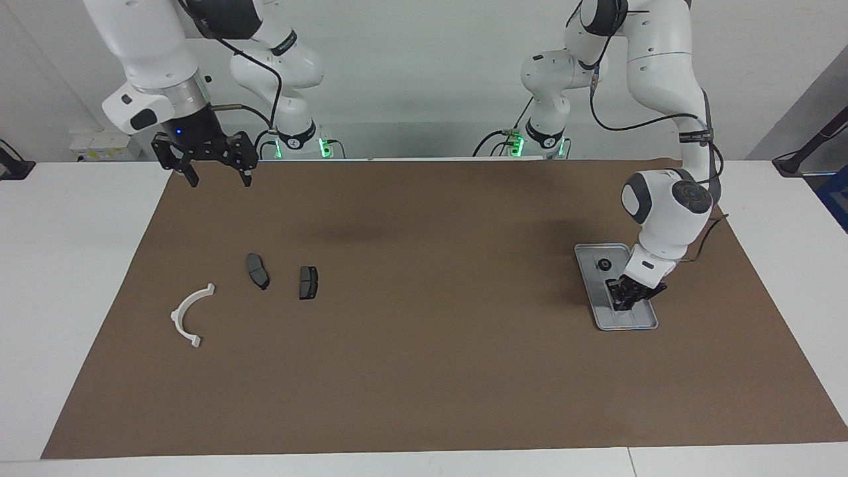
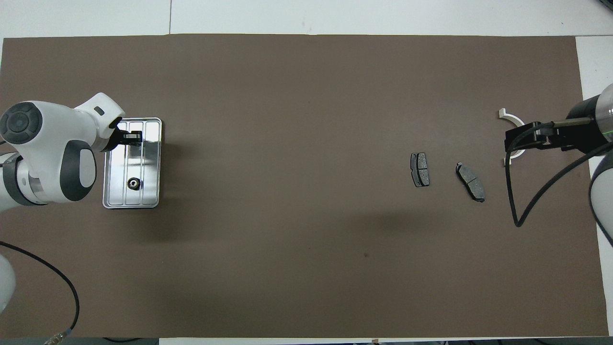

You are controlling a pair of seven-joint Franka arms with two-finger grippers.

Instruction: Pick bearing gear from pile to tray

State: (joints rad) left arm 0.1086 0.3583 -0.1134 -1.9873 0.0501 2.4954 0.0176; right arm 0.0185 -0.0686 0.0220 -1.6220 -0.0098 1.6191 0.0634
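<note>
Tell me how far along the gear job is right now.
Done: one bearing gear lies in the tray. In hand: the left gripper is low over the tray's far end; whether it carries a gear can't be seen. The right gripper waits, open. Left: no loose gears visible on the mat; only two brake pads and a white arc.

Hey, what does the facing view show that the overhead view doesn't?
Only the facing view shows both arms' bases and upper links, the whole white arc, and the right gripper open, raised over the mat.

Only the overhead view shows the tray's lengthwise ridges clearly.

Both show the left gripper low over the tray's end farther from the robots, one small black gear in the tray's nearer end, and two brake pads beside each other toward the right arm's end.
</note>
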